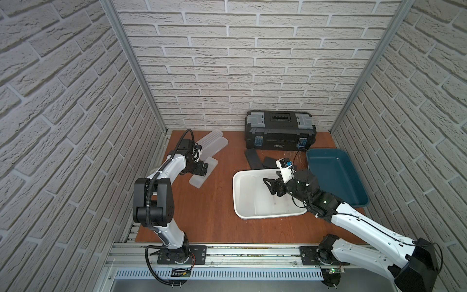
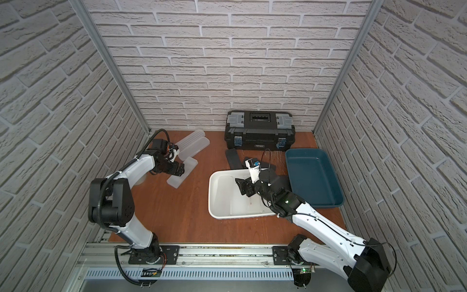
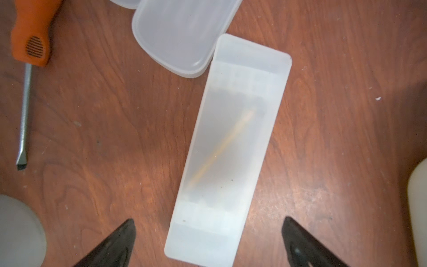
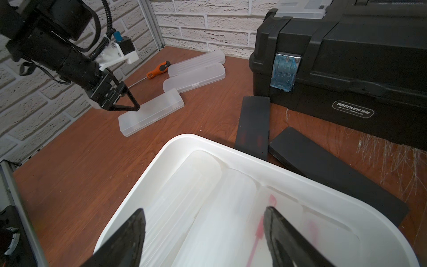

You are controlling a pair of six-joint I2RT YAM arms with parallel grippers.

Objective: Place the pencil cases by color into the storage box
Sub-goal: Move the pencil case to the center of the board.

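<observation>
White bin: holds several sorted frosted cases lying flat side by side; the exact count cannot be told through the translucent plastic
Blue bin: no case inside; judged to be the place for the black group
Frosted cases outstanding: three on the tabletop at its far left; the two far frosted cases lie together by the back wall; the near frosted case lies just in front of them
Black cases: at least two, overlapping, on the tabletop between the toolbox and the white bin; none sorted
Left gripper: jaws spread to full width; above one end of the near frosted case, lined up to either side of it; no contact visible; nothing held
Right gripper: above the white bin; jaws partly apart; nothing between them
Progress, judged: frosted group partly done; black group not started; overall about the midpoint or short of it
Step in hand, judged: pickup of the near frosted case by the left arm; transfer to the white bin to follow
Non-task item: screwdriver beside the far frosted cases; leave in place
</observation>
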